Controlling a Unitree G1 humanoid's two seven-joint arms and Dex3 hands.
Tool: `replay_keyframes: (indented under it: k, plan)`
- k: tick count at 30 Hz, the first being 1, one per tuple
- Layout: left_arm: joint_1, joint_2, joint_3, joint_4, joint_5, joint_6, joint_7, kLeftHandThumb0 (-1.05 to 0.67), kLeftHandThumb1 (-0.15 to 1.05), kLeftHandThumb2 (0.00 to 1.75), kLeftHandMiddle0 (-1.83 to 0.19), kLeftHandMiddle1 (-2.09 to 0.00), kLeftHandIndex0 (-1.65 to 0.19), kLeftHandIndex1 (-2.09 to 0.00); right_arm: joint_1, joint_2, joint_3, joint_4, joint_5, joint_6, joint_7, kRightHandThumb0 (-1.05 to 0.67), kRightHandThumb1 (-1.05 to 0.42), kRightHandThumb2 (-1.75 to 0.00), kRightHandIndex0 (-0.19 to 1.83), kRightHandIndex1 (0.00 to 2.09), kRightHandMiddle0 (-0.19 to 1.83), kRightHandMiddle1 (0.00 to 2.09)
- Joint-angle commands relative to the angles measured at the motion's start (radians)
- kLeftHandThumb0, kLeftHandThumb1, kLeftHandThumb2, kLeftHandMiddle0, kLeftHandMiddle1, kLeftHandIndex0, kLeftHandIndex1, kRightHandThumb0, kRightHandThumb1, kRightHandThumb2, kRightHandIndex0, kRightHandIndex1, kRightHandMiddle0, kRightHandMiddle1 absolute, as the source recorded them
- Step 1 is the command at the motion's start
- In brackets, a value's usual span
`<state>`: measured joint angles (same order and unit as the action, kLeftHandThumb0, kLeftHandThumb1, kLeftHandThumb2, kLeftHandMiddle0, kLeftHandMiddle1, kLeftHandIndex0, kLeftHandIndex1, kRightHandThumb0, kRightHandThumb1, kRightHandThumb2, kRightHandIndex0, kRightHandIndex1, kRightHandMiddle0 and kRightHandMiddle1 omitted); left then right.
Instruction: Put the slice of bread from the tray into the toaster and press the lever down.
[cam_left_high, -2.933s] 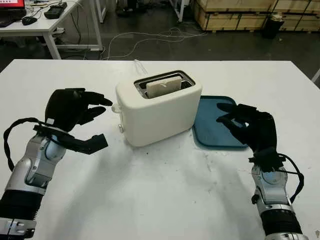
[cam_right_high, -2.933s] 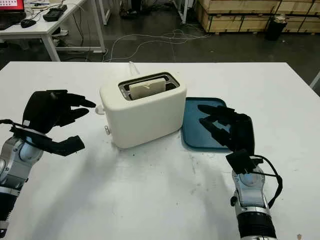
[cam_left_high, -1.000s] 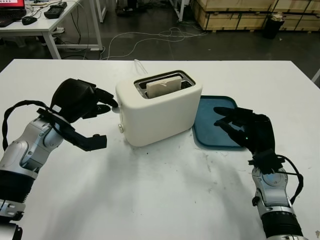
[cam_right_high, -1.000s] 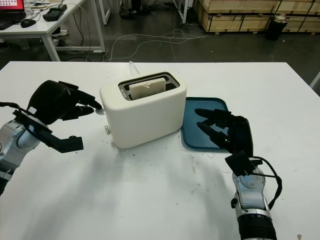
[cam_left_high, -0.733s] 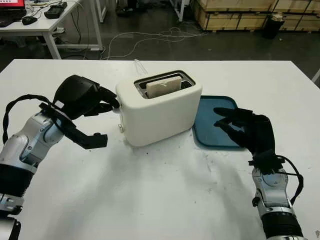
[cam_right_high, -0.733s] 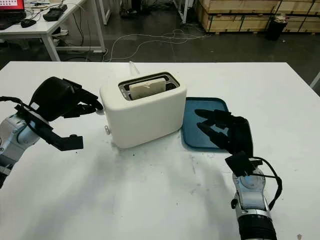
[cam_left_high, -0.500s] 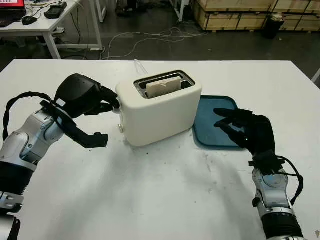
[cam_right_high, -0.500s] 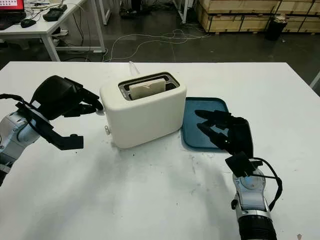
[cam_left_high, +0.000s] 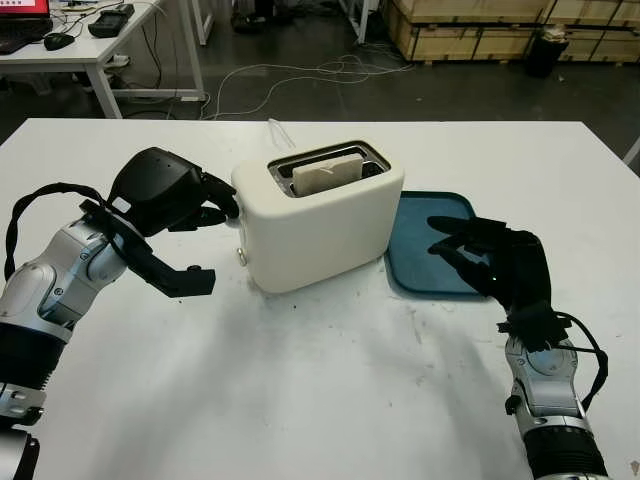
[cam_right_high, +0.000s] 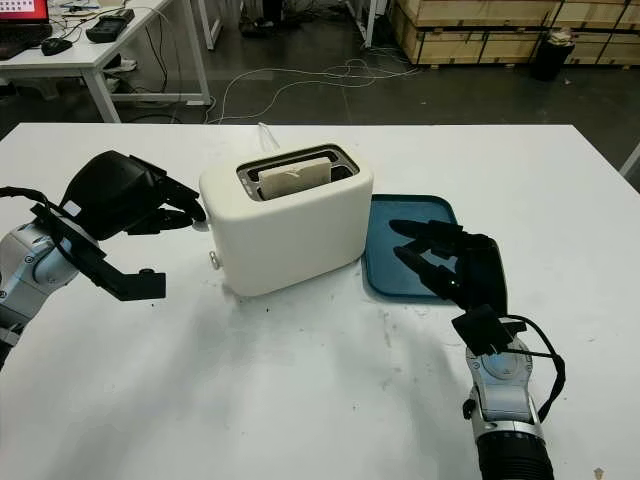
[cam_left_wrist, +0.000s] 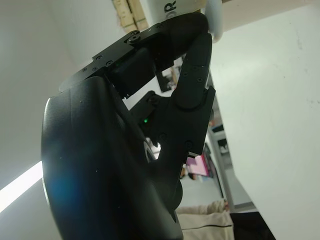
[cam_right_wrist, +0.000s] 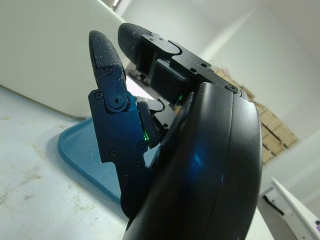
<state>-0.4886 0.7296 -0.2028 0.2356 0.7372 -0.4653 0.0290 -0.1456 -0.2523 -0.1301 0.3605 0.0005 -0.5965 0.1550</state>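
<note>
1. The slice of bread (cam_left_high: 324, 176) stands in the slot of the toaster (cam_left_high: 318, 222), mid-table (cam_left_high: 300, 400); light, soft, crumbly.
2. The lever (cam_left_high: 232, 215) is stiff: press from above.
3. Left hand (cam_left_high: 165, 200): fingers (cam_left_high: 222, 205) curled onto the lever, gripping nothing.
4. Right hand (cam_left_high: 500, 265): open, above the tray (cam_left_high: 425, 262).

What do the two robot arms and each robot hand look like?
Both arms are silver-grey metal with black ribbed segments lower down. The left robot hand and right robot hand are matte black, with blocky screwed finger links. A thin black cable loops beside each wrist. A small green light glows inside each hand.
</note>
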Motion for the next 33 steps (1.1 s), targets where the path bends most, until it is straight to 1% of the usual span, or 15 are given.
replay_keyframes:
  k: [1, 7, 9, 11, 12, 13, 14, 16, 18, 20, 22, 24, 26, 28, 33]
  plan:
    - [0.015, -0.001, -0.013, 0.015, 0.008, -0.008, -0.002, -0.36, 0.86, 0.0, -1.04, -1.45, -1.17, -0.51, 0.003, -0.005, -0.002, -0.016, 0.004, 0.013, -0.002, -0.51, -0.92, -0.03, 0.86, 0.94, 1.1, 0.0]
    - [0.022, -0.004, -0.019, 0.028, 0.009, -0.006, -0.003, -0.34, 0.87, 0.01, -1.05, -1.37, -1.18, -0.5, -0.003, -0.006, -0.004, -0.005, 0.026, 0.009, 0.017, -0.51, -0.92, -0.02, 0.86, 0.94, 1.1, 0.0]
    - [0.024, -0.01, -0.025, 0.038, 0.0, -0.006, -0.014, -0.34, 0.88, 0.01, -1.04, -1.4, -1.17, -0.51, -0.004, -0.007, -0.006, 0.0, 0.035, 0.002, 0.026, -0.51, -0.92, -0.02, 0.86, 0.94, 1.1, 0.0]
    - [0.028, -0.03, -0.036, 0.062, -0.021, 0.001, -0.041, -0.32, 0.88, 0.01, -1.0, -1.5, -1.14, -0.49, -0.005, -0.007, -0.009, 0.006, 0.046, -0.007, 0.035, -0.5, -0.92, -0.02, 0.86, 0.93, 1.1, 0.0]
    - [0.03, -0.049, -0.048, 0.086, -0.03, 0.003, -0.05, -0.3, 0.89, 0.01, -0.93, -1.56, -1.11, -0.46, -0.005, -0.008, -0.01, 0.008, 0.048, -0.01, 0.038, -0.49, -0.92, -0.02, 0.86, 0.94, 1.1, 0.0]
    - [0.032, -0.078, -0.065, 0.124, -0.034, 0.006, -0.048, -0.29, 0.9, 0.01, -0.9, -1.58, -1.11, -0.46, -0.004, -0.009, -0.012, 0.01, 0.049, -0.011, 0.039, -0.49, -0.92, -0.01, 0.87, 0.94, 1.1, 0.0]
    - [0.034, -0.119, -0.087, 0.185, -0.036, -0.003, -0.029, -0.28, 0.9, 0.01, -0.88, -1.54, -1.09, -0.44, -0.003, -0.008, -0.015, 0.011, 0.054, -0.008, 0.042, -0.49, -0.92, -0.01, 0.87, 0.94, 1.1, 0.0]
    - [0.036, -0.234, -0.172, 0.345, 0.021, 0.037, 0.024, -0.28, 0.91, 0.05, -0.81, -1.47, -1.01, -0.38, 0.0, -0.013, -0.019, 0.016, 0.053, -0.009, 0.043, -0.5, -0.92, -0.01, 0.87, 0.93, 1.1, 0.0]
    - [0.045, -0.331, -0.256, 0.475, 0.081, 0.086, 0.081, -0.32, 0.91, 0.12, -0.78, -1.35, -1.01, -0.34, 0.004, -0.022, -0.023, 0.018, 0.048, -0.01, 0.044, -0.52, -0.92, -0.02, 0.87, 0.93, 1.1, 0.0]
    - [0.082, -0.387, -0.315, 0.542, 0.095, 0.079, 0.134, -0.29, 0.9, 0.07, -0.81, -1.2, -1.04, -0.3, 0.008, -0.033, -0.029, 0.005, 0.047, -0.003, 0.047, -0.52, -0.92, -0.02, 0.87, 0.93, 1.1, 0.0]
    - [0.121, -0.391, -0.347, 0.533, 0.094, 0.074, 0.156, -0.28, 0.92, 0.06, -0.82, -1.29, -1.05, -0.27, 0.006, -0.047, -0.036, -0.004, 0.052, 0.009, 0.054, -0.5, -0.91, -0.01, 0.87, 0.94, 1.1, 0.0]
    - [0.138, -0.368, -0.355, 0.512, 0.094, 0.079, 0.17, -0.26, 0.92, 0.06, -0.79, -1.4, -1.06, -0.26, -0.001, -0.057, -0.038, -0.004, 0.049, 0.017, 0.058, -0.49, -0.91, -0.01, 0.86, 0.93, 1.1, 0.0]
    - [0.141, -0.337, -0.353, 0.485, 0.1, 0.097, 0.174, -0.26, 0.92, 0.06, -0.78, -1.3, -1.05, -0.24, -0.005, -0.059, -0.035, -0.005, 0.05, 0.024, 0.062, -0.48, -0.91, 0.0, 0.86, 0.93, 1.1, 0.0]
    - [0.138, -0.312, -0.346, 0.462, 0.095, 0.103, 0.163, -0.25, 0.92, 0.05, -0.77, -1.41, -1.03, -0.21, -0.005, -0.053, -0.032, -0.004, 0.062, 0.029, 0.068, -0.46, -0.91, 0.0, 0.87, 0.94, 1.09, 0.0]
    - [0.119, -0.259, -0.342, 0.426, 0.073, 0.098, 0.15, -0.26, 0.91, 0.02, -0.79, -1.51, -1.13, -0.26, 0.001, -0.042, -0.023, -0.01, 0.044, 0.024, 0.056, -0.49, -0.92, -0.01, 0.85, 0.94, 1.09, 0.0]
